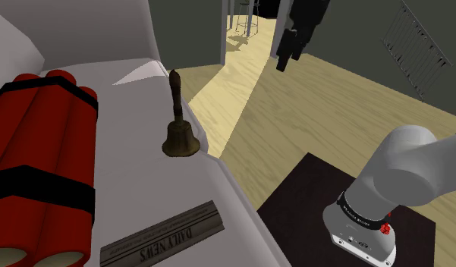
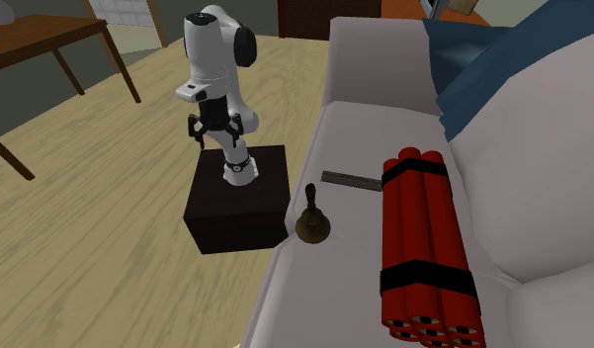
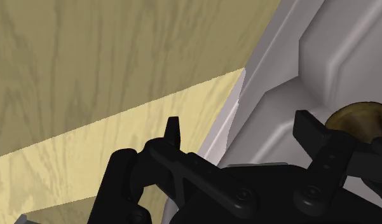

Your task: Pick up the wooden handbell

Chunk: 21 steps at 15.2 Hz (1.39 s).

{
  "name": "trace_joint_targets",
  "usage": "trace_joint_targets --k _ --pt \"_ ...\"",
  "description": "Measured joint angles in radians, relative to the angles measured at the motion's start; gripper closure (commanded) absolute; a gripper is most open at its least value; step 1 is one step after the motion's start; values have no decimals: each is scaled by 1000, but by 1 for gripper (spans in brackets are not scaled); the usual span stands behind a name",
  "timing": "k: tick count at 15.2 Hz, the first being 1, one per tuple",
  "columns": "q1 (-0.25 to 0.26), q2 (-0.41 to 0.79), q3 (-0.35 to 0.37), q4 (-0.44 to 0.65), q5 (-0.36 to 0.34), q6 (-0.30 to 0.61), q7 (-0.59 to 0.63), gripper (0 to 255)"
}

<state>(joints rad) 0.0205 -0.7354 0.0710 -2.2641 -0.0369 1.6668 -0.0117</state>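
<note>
Open tool (image 1: 285,59) hangs well clear of the bell (image 1: 179,133).
In the shoulder view, sticks (image 1: 36,152) lie at the bell's 9 o'clock; the bell stands upright near the sofa (image 1: 135,190) edge; the empty tool, jaws apart, is at its 1 o'clock, out past that edge. I'd centre over the handle (image 1: 174,87), descend straight and close low on it; a sideways nudge could tip it off.

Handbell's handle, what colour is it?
Dark brown handle on the handbell; the shoulder view shows it best.
</note>
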Motion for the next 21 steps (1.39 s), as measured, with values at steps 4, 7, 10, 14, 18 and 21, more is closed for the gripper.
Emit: trace_joint_targets --k 4,7,10,14,18,21 --pt "13 65 24 48 20 10 17 0" --pt "30 158 56 115 44 28 39 0" --pt "47 250 89 190 63 37 64 0" --pt "66 387 133 316 79 39 95 0" --pt "87 510 175 435 85 35 128 0" --pt "104 628 206 560 77 19 154 0"
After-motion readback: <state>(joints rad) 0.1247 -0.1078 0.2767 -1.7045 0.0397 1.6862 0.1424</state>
